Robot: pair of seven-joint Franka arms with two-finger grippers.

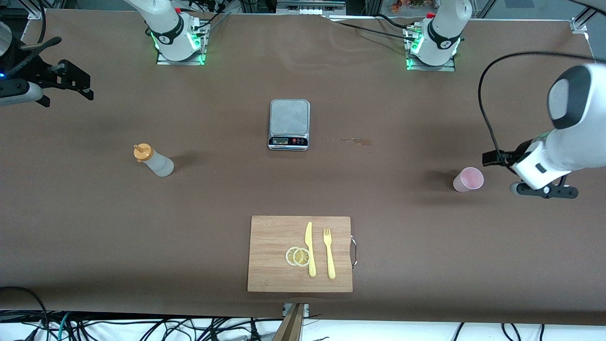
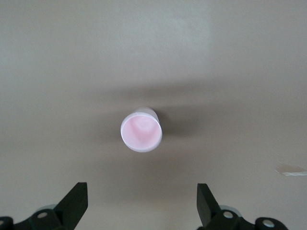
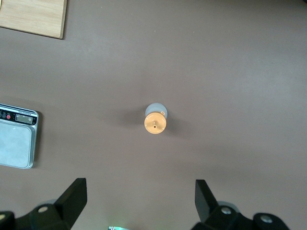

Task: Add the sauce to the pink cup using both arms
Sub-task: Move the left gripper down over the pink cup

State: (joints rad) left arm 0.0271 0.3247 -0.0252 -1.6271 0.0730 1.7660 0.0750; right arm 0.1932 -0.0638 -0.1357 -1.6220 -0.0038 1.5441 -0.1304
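Nearest the front edge lies a cutting board [image 1: 300,253]. Sauce [image 1: 154,160] stands toward the right arm's end of the surface [image 1: 402,260], pink cup [image 1: 468,179] toward the left arm's. Only the wrist views show left hand [image 2: 143,207] and right hand [image 3: 140,203] spread wide, empty, above them.

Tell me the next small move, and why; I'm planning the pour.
Probably lower the open left gripper onto the pink cup: it stands upright and untouched, while the open right gripper hangs above the sauce bottle.
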